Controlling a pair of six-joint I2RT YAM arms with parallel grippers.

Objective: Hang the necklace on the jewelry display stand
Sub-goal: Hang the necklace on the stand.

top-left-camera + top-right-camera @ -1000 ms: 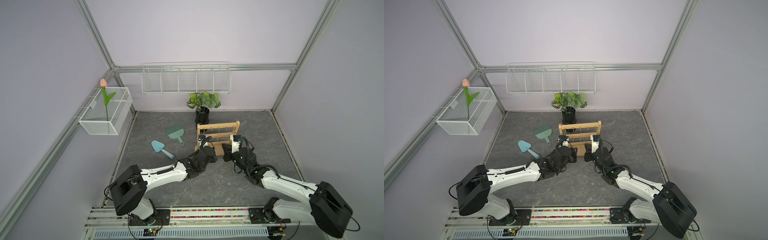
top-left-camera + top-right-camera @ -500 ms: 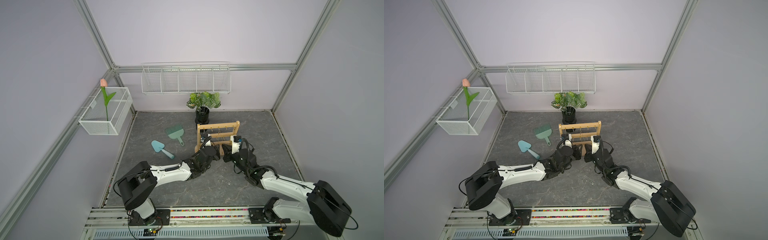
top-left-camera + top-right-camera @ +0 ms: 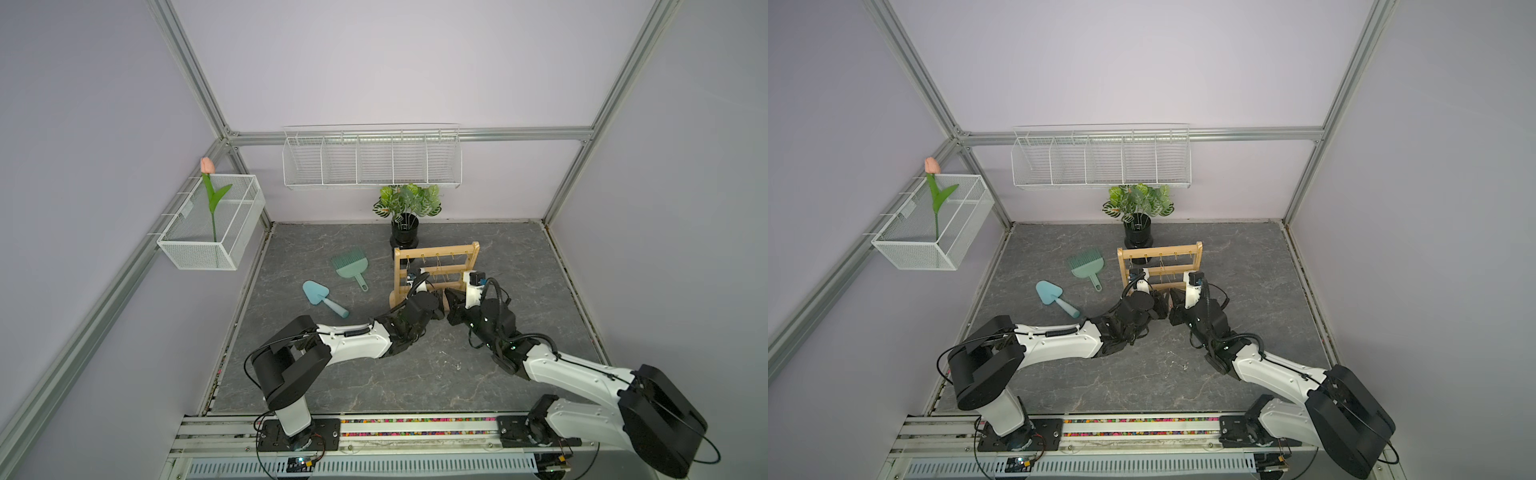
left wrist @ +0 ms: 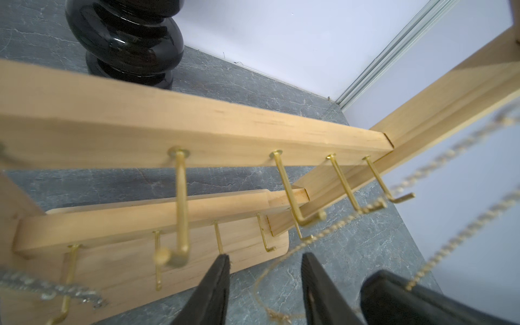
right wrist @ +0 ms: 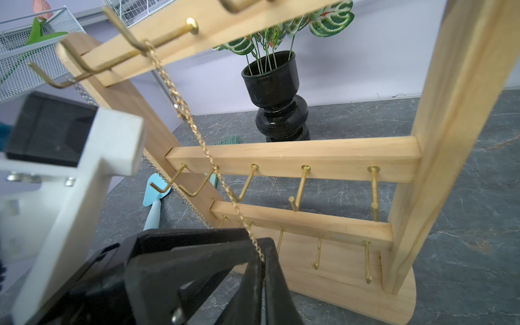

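— Anything shifted over the last second?
— On the left side, yes. Swung the shoulder link toward the middle, carried the left gripper (image 4: 264,256) nearer the jewelry display stand (image 3: 434,252), eased its jaws a shade wider. No visible change on the right.
— State of the claws?
— Left: roughly half parted, clamped on nothing. As for the right gripper (image 5: 264,264): pinched fully together on the necklace (image 5: 180,109), gold chain nipped at the very tips.
— And the necklace itself?
— Draped over a hook (image 5: 168,35) on the top crossbar, then slanting down and forward, away from the stand, to the right claw. Long axis therefore from hook to right claw, steep, crossing in front of the middle crossbar. Second strand seen from the left wrist, sagging in a slack loop low between the left jaws; touching them or not, cannot tell.
— Nearer arm?
— Right, plainly, already holding. Left just beside it, both in front of the lower crossbars in both top views.
— Next step, at a guess?
— Probably closing the left on the slack loop between its jaws, with the right still holding. Worth watching: sideways pull likely to slip the chain off the hook's open end, or snag it on the middle-row hooks (image 5: 299,187) close by.
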